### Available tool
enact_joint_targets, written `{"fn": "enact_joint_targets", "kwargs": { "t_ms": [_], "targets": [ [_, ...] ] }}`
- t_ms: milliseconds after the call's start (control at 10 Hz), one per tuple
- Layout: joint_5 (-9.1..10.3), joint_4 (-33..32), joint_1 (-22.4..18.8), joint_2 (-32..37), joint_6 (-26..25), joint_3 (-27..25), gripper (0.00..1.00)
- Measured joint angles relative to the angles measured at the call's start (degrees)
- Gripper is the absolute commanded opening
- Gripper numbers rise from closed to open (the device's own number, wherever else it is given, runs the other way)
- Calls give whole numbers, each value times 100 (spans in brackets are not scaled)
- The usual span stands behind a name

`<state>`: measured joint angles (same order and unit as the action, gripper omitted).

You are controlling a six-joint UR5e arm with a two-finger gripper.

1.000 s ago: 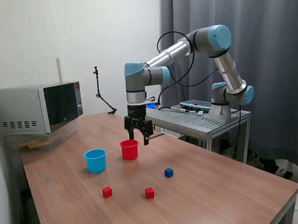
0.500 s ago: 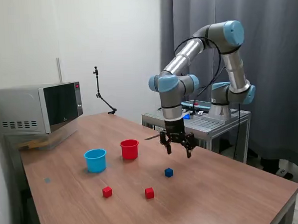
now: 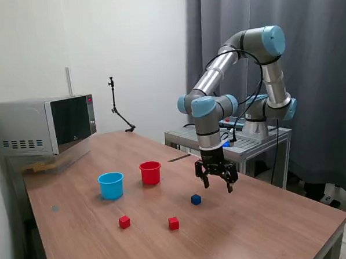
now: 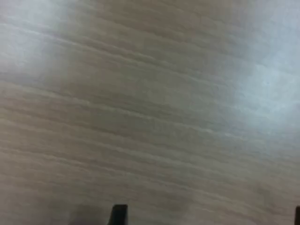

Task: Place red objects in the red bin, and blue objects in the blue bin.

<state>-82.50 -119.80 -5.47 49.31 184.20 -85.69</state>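
Gripper [image 3: 217, 185] spread, empty; wrist view shows mostly blurred table [image 4: 150, 117].

UR5e arm [image 3: 216, 75]: silver-grey aluminium tube links, light blue caps on the round joint housings, darker grey joint bodies. Black cable looped loose along the outside of the links. Black two-finger gripper [image 3: 217, 182] on a dark wrist section; wrist view shows mostly blurred table, dark fingertips [image 4: 118, 214] at the frame edge.
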Motion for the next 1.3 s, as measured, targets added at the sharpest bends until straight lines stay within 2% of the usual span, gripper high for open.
{"fn": "enact_joint_targets", "kwargs": {
  "t_ms": [200, 600, 800, 1300],
  "targets": [
    [-64, -149, -3, -108, -332, 70, 100],
    [-534, -290, 120, -161, -629, 95, 100],
    [-675, -291, 240, -142, -638, 72, 100],
    [-711, -311, 391, -208, -651, 219, 100]
  ]
}}
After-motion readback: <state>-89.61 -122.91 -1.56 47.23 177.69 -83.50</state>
